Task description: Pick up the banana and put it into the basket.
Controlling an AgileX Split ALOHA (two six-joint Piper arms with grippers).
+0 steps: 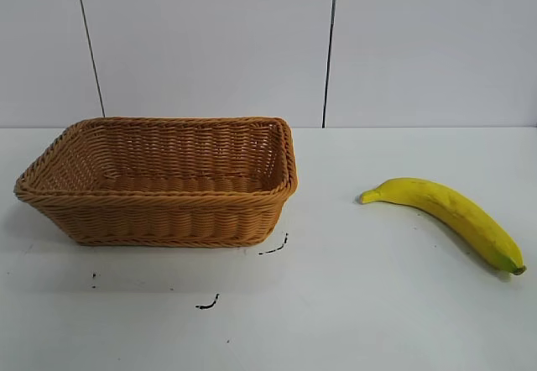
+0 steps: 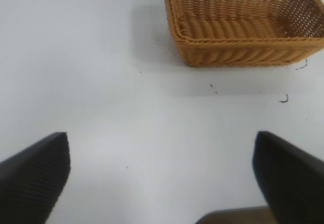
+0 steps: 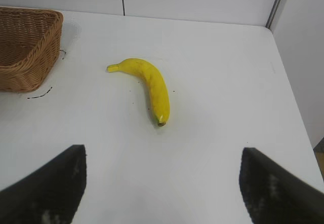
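Observation:
The yellow banana (image 1: 449,212) lies flat on the white table at the right, its greenish tip toward the right front; in the right wrist view the banana (image 3: 150,86) lies ahead of my right gripper (image 3: 163,158), which is open, empty and well short of it. The woven wicker basket (image 1: 50,165) stands empty at the left. In the left wrist view the basket (image 2: 177,31) is far ahead of my left gripper (image 2: 161,148), which is open over bare table. Neither arm shows in the exterior view.
Small black marks (image 1: 208,304) dot the table in front of the basket. A white panelled wall (image 1: 252,44) closes the back. In the right wrist view the table edge (image 3: 298,107) is well away from the banana.

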